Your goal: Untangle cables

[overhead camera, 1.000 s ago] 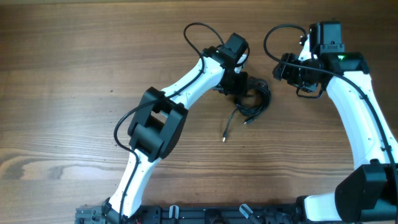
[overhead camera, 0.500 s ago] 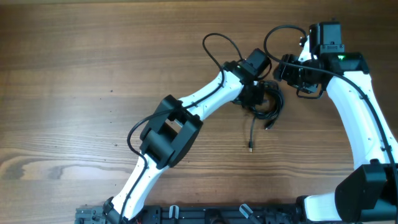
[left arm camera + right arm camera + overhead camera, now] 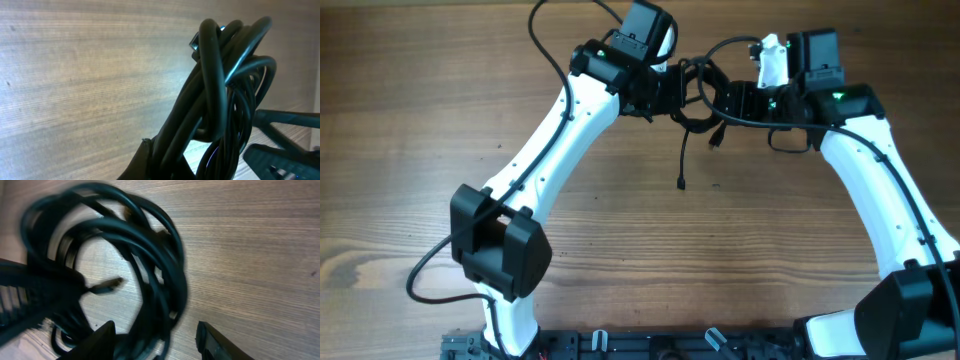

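Over the far middle of the counter, overhead view: two thin black flexible cables (image 3: 703,92) are sitting bunched in one tangled coil between the two pincers, on or above the brown wood-grain counter (image 3: 420,150).
Overhead, loose ends: one long strand is trailing toward the near edge and ending in a small dark plug (image 3: 680,184); a shorter strand end (image 3: 717,142) is hanging just beside it.
Overhead, left pincer: the left pincer (image 3: 670,93) is reaching into the coil from its own side and is clamping it.
Overhead, right pincer: the right pincer (image 3: 735,100) is meeting the coil from the opposite side; its gap is not readable from above.
Left wrist view, cables: the cables (image 3: 220,100) are rising as a thick knot of overlapping loops from the bottom of the picture, held up off the counter (image 3: 75,75).
Left wrist view, grip: the jaws are pressing fully together on the strands.
Right wrist view, cables: the cables (image 3: 165,255) are looping in blurred rings over the counter (image 3: 260,245), one plug tip (image 3: 111,283) poking into the middle.
Right wrist view, right pincer: the right pincer (image 3: 156,332) is standing parted, its fingers (image 3: 220,345) well apart, strands passing between them unclamped.
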Controlling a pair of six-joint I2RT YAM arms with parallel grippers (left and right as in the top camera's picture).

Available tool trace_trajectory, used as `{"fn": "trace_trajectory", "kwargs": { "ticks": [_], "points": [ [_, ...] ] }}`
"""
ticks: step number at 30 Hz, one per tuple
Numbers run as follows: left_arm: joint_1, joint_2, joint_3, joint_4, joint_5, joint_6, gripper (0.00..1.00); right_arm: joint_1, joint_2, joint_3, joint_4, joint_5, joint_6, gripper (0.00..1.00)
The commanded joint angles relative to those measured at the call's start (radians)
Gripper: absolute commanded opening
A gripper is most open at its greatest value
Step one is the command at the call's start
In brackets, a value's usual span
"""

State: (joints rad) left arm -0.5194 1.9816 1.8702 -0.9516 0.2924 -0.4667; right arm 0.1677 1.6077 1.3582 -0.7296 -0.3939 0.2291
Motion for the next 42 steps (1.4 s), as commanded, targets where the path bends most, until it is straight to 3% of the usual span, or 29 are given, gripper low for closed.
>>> {"fn": "trace_trajectory", "kwargs": {
  "ticks": [1, 7, 10, 27, 30, 33, 37, 42],
  "points": [
    [-0.006, 0.006, -0.002, -0.011, 0.04, -0.013, 0.04, 0.016, -0.007, 0.008, 0.007, 0.039, -0.016, 0.53],
    [-0.006, 0.008, -0.002, -0.011, 0.04, -0.013, 0.04, 0.016, -0.007, 0.008, 0.018, 0.038, -0.019, 0.52],
    [-0.007, 0.008, -0.002, -0.011, 0.04, -0.013, 0.04, 0.016, -0.006, 0.008, 0.041, 0.039, -0.02, 0.42],
    [-0.007, 0.009, -0.002, -0.037, 0.061, -0.009, 0.04, 0.072, 0.208, 0.008, 0.143, 0.071, -0.017, 0.38],
    [-0.006, 0.009, -0.002, -0.036, 0.063, -0.009, 0.04, 0.072, 0.241, 0.008, 0.143, 0.068, -0.009, 0.27],
    [-0.006, 0.009, -0.002, -0.027, 0.061, -0.01, 0.04, 0.066, 0.238, 0.009, 0.142, 0.04, 0.01, 0.05],
    [-0.006, 0.009, -0.002, -0.029, 0.012, -0.01, 0.04, 0.065, 0.161, 0.009, 0.089, -0.072, -0.049, 0.04],
    [-0.006, 0.009, -0.002, -0.029, 0.002, -0.01, 0.04, 0.048, -0.088, 0.009, -0.017, -0.268, -0.23, 0.04]
  ]
}}
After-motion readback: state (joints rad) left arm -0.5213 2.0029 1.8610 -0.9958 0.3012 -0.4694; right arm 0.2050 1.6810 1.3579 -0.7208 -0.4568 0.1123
